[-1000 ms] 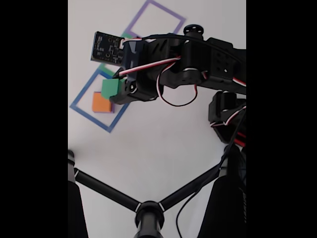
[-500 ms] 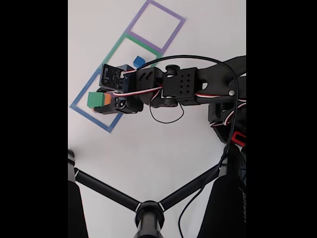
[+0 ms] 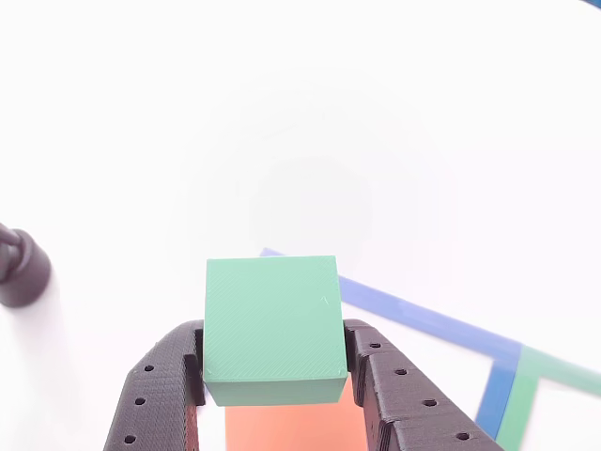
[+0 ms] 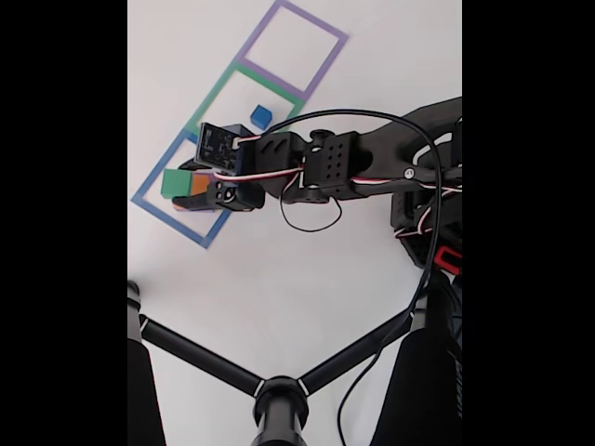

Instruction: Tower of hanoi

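Since the frame 1 second back, we see the arm has barely moved in the fixed view, holding the matte green plastic square block (image 4: 174, 182) so that it still hangs over the orange block inside the blue taped square outline (image 4: 164, 214). Our tool (image 3: 272, 362) is clenched on the green block (image 3: 272, 329), 1 black finger (image 3: 155, 395) pressed against each side face.

What the coming move turns on, as we judge it, is how the green block sits relative to the wider matte orange plastic block (image 3: 291, 427) beneath it. In the other view the orange face shows directly under the green one, between the 2 fingers, so the held block looks roughly centred above it; whether the 2 are touching or just apart we cannot tell. In the fixed view the orange block (image 4: 199, 185) peeks out toward the arm's side of the green one.

The small blue plastic cube (image 4: 261, 116) rests on the white worktop (image 4: 279, 269) inside the green outline, well apart.
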